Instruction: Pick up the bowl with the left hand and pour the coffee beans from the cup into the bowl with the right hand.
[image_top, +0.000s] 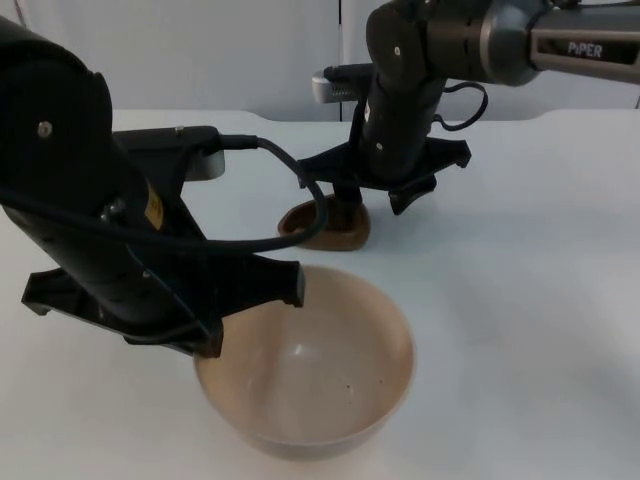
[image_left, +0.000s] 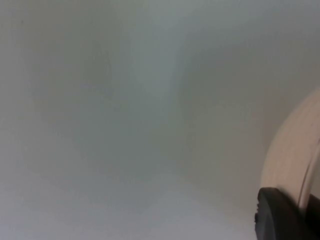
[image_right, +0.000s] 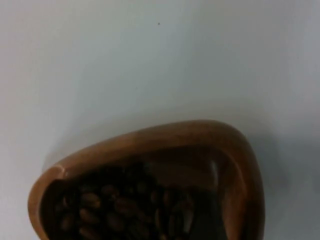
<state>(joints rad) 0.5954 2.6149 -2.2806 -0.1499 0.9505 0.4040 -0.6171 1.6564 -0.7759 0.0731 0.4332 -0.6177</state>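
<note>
White desk (image_top: 540, 260), ending at a grey wall (image_top: 200, 50) at the back. Black left arm (image_top: 90, 220) in from the upper left of the top view, reaching low over the near side of the desk. Black right arm (image_top: 450, 50) in from the upper right, bent down toward the middle of the desk.

Beige bowl (image_top: 320, 370) near the front of the desk, upright, its inside pale and all but bare, a few dark specks on the bottom. Left claw (image_top: 205, 345) at the bowl's left rim, closed on that rim; in the left wrist view a black fingertip (image_left: 280, 215) pressed against the curved beige rim (image_left: 292, 155). Cannot tell whether the bowl sits on the desk or hangs just above it.

Brown wooden cup (image_top: 335, 228) behind the bowl, near the middle of the desk, resting on the surface and close to the bowl. In the right wrist view a rounded, roughly triangular cup (image_right: 235, 145) with dark coffee beans (image_right: 120, 207) heaped inside. Right claw (image_top: 345, 205) straight above the cup, down at its rim, one finger seeming to reach inside. Cannot tell whether that claw grips the cup or stands apart around it.
</note>
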